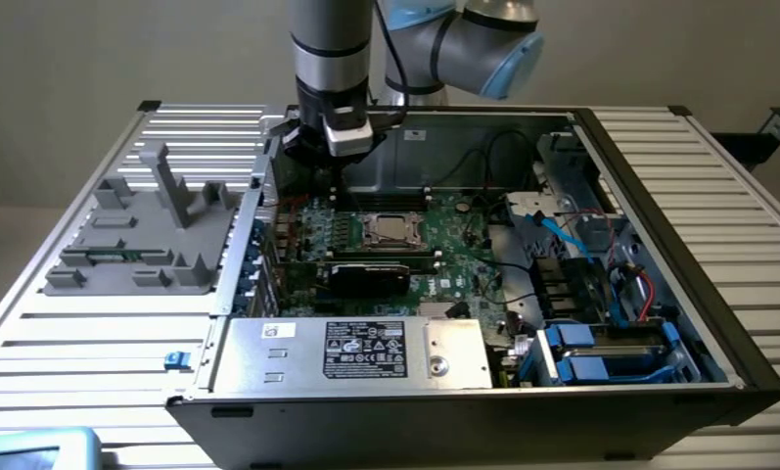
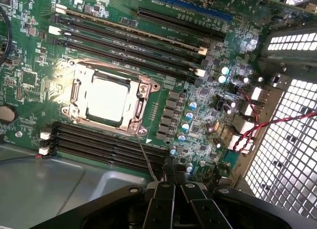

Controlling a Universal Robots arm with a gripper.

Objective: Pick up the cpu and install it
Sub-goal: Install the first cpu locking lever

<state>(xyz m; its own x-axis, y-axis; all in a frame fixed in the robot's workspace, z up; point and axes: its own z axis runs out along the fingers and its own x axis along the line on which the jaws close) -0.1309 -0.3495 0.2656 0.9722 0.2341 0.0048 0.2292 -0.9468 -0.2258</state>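
The cpu [image 2: 106, 99] is a shiny silver square lying flat inside the metal-framed socket [image 2: 142, 96] on the green motherboard [image 2: 198, 90]. In the exterior view the cpu [image 1: 390, 227] sits in the middle of the board inside the open computer case. My gripper [image 2: 173, 183] hovers above the board, off to one side of the socket and apart from the chip. Its black fingers [image 2: 161, 204] are pressed together with nothing between them. From outside, the gripper [image 1: 334, 164] hangs over the board toward the exterior view's left of the socket.
A black graphics card [image 1: 367, 277] lies just in front of the socket. Memory slots [image 2: 129, 35] flank the socket on both sides. The case walls [image 1: 651, 196], a power supply [image 1: 350, 351] and drive bays with cables [image 1: 599, 294] ring the board. A grey fixture [image 1: 135, 235] stands outside the case.
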